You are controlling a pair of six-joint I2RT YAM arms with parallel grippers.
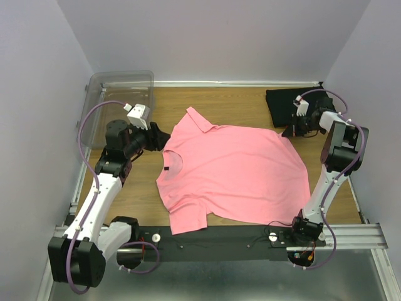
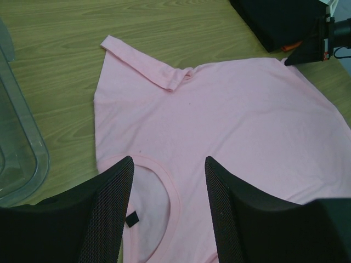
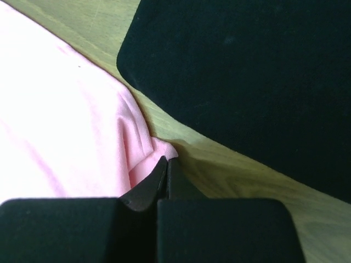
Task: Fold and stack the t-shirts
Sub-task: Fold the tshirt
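Observation:
The salmon-pink t-shirt (image 1: 235,169) lies spread flat on the wooden table, neck to the left, with its dark label (image 2: 130,219) inside the collar. Its far sleeve (image 2: 148,63) is folded over. My left gripper (image 1: 158,139) is open and empty, its fingers high above the table near the collar (image 2: 169,161). My right gripper (image 1: 290,132) is shut on the shirt's far right corner (image 3: 167,159), where the pink cloth bunches at the fingertips. A folded black t-shirt (image 1: 289,103) lies at the back right. An orange edge (image 2: 293,46) peeks from under it in the left wrist view.
A clear plastic bin (image 1: 119,94) stands at the back left, close behind my left arm; its rim also shows in the left wrist view (image 2: 22,153). Walls close in the table on three sides. A black rail (image 1: 219,238) runs along the near edge.

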